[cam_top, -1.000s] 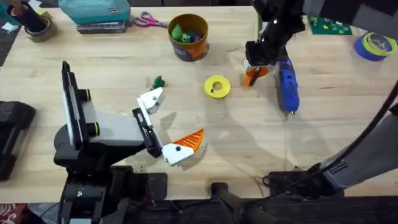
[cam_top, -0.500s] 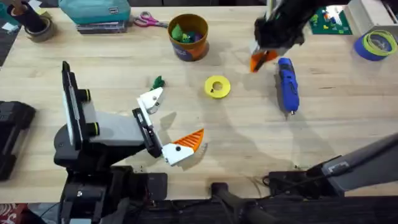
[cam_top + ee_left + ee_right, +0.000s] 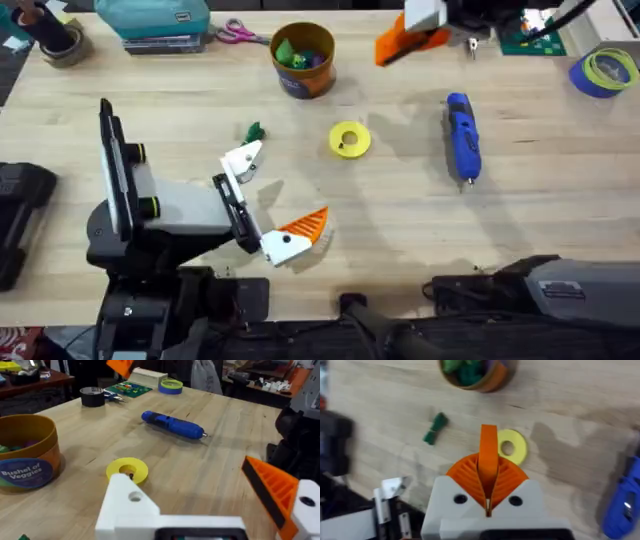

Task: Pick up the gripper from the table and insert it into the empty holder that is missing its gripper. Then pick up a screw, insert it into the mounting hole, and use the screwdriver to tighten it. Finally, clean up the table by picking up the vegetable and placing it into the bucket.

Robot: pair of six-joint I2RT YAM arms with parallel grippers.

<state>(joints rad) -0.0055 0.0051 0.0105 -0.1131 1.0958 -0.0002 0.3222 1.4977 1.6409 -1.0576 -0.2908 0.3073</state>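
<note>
Now I'm holding the orange wedge (image 3: pixel 488 462) pinched in the right gripper (image 3: pixel 488 487), upper right overhead; thin grip, risking slipping before the bare holder (image 3: pixel 243 160). Left gripper (image 3: pixel 210 497) gaping wide.

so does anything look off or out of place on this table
Yes. The left tool is lopsided: its white holder has no orange pad, though the other finger does. A loose orange wedge sits clamped in the right tool. The vegetable lies on the table outside the bucket.
</note>
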